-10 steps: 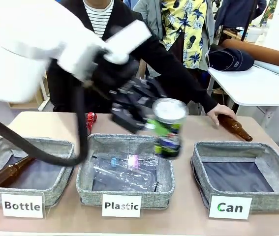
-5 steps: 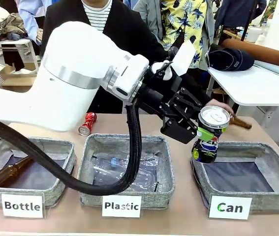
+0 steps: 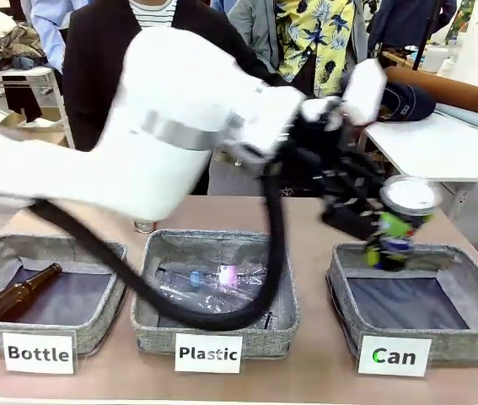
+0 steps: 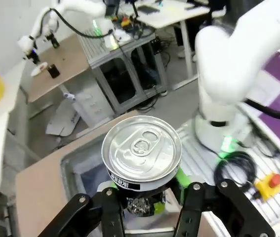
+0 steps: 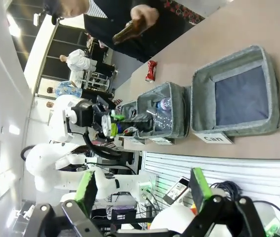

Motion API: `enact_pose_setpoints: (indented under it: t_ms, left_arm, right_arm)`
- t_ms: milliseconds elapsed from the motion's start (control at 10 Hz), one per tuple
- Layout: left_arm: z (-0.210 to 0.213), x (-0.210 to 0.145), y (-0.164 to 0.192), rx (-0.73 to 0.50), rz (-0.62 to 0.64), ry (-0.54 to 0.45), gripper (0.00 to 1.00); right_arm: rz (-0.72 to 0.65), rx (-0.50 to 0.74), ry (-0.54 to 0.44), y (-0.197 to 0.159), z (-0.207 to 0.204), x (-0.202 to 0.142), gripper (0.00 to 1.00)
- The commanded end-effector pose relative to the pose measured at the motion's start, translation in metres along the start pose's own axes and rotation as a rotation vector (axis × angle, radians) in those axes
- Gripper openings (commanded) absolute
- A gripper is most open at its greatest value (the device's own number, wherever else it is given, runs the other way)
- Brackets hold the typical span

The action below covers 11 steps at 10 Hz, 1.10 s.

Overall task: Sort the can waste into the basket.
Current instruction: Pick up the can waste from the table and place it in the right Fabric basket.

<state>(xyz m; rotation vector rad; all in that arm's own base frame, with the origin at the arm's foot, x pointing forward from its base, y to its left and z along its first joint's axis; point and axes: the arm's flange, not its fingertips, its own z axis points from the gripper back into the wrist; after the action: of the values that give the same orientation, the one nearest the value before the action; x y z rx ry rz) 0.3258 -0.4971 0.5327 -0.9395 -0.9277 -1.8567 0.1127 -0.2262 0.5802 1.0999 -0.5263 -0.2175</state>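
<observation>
Between the green pads of the left claw (image 3: 388, 229), the dark can (image 3: 400, 221) with the silver top is gripped by its body. It is held almost upright: the long axis is near vertical, a little leaned, and the top faces up. It is held in the air above the back left corner of the "Can" basket (image 3: 462, 344). The right claw (image 5: 142, 188) is seen wide open, with nothing in it. The red can (image 5: 151, 70) is lying on the counter (image 5: 258, 29) behind the "Plastic" basket (image 3: 158, 333).

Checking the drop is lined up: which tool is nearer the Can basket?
Left. The left tool holds the dark printed can above the rear left corner of the Can basket. The right tool hangs open, back off the table on the robot's side, well short of it.
</observation>
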Motion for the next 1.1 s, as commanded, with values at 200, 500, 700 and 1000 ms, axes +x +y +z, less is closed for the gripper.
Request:
enact_pose_setpoints:
  t_ms: [200, 500, 700, 1000]
  left_arm:
    - [-0.100, 0.033, 0.125, 0.075, 0.129, 0.291, 0.40]
    - [-0.117, 0.037, 0.123, 0.067, 0.169, 0.371, 0.40]
    - [-0.114, 0.035, 0.116, 0.067, 0.170, 0.376, 0.52]
    - [-0.113, 0.031, 0.111, 0.059, 0.181, 0.401, 1.00]
  right_arm:
    - [0.018, -0.048, 0.070, 0.003, 0.006, 0.001, 1.00]
    - [0.004, -0.035, 0.038, 0.006, -0.007, 0.006, 1.00]
    - [0.004, -0.035, 0.038, 0.006, -0.007, 0.006, 1.00]
    - [0.004, -0.035, 0.038, 0.006, -0.007, 0.006, 1.00]
